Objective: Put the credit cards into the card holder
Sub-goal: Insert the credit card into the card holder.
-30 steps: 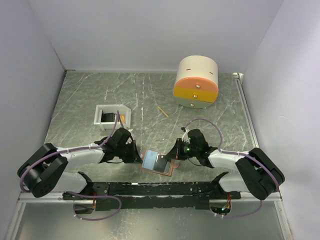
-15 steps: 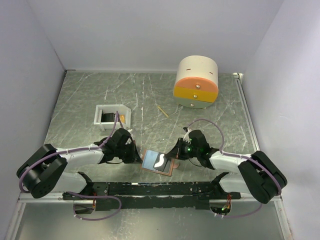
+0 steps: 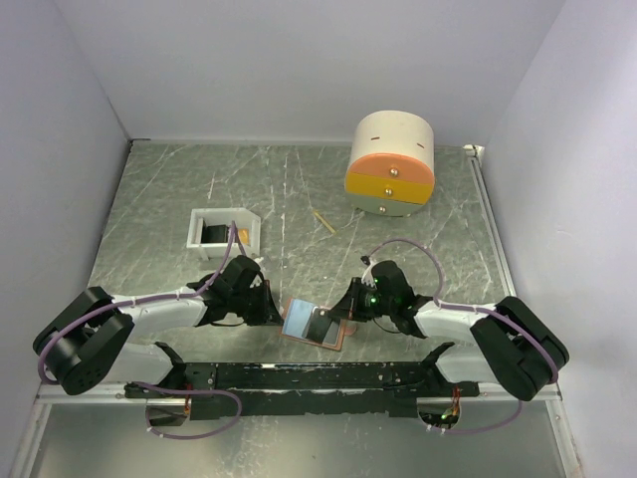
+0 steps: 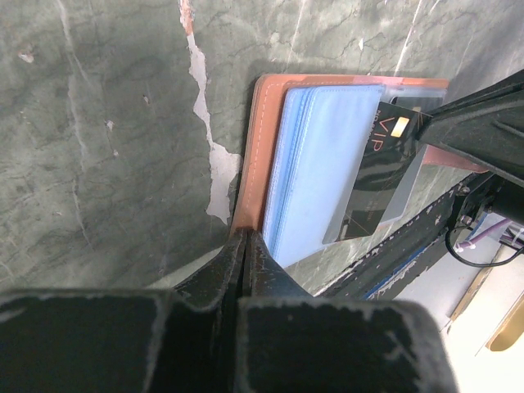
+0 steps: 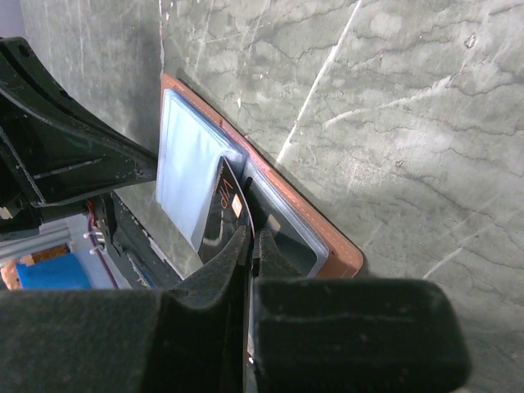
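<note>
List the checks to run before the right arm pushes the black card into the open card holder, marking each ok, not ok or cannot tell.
1. The card holder lies open, with its blue sleeves facing up: ok.
2. The left tool is shut on its salmon edge: ok.
3. The right tool is shut on the black VIP card: ok.
4. The card sits over the sleeves: ok.
5. The card's leading edge is inside a pocket: cannot tell.
</note>
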Motion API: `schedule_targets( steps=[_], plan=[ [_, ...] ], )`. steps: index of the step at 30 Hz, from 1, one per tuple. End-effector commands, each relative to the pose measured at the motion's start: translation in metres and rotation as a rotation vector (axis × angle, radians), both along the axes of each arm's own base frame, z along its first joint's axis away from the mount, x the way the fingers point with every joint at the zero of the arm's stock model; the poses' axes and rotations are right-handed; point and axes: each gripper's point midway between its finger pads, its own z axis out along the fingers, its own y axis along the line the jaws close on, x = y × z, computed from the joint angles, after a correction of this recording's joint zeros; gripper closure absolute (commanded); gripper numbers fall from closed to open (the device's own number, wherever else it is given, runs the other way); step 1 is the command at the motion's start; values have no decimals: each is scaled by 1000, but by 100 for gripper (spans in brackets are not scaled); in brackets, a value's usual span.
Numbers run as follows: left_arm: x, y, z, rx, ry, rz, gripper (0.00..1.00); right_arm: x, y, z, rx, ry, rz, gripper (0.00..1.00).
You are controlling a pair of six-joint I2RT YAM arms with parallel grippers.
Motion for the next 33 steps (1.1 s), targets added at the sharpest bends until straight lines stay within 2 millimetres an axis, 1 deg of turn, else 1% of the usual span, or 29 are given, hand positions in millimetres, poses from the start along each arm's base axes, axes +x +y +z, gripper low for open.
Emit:
schedule_targets(
  steps=[1, 16, 20, 23, 26, 29, 31, 33],
  plan=[
    [-22, 18, -24, 98, 68, -13, 93, -3, -4, -9, -40, 5, -5, 100],
    [-23, 19, -21, 101, 64, -17, 93, -1, 6, -11, -42, 25, 6, 100],
    [-23, 20, -21, 103, 62, -16, 93, 5, 6, -7, -46, -3, -4, 100],
    [-23, 19, -20, 95, 62, -16, 93, 12, 7, -2, -48, -35, -18, 100],
    [-24, 17, -18, 80, 63, -15, 93, 17, 8, -2, -50, -48, -27, 100],
    [-28, 11, -15, 39, 71, -18, 93, 17, 12, -4, -47, -31, -14, 99],
    [-32, 5, -13, 3, 78, -20, 93, 19, 12, -4, -74, -29, -12, 85],
    [-35, 1, -10, -25, 83, -21, 93, 22, 9, 1, -104, -48, -24, 70]
  ],
)
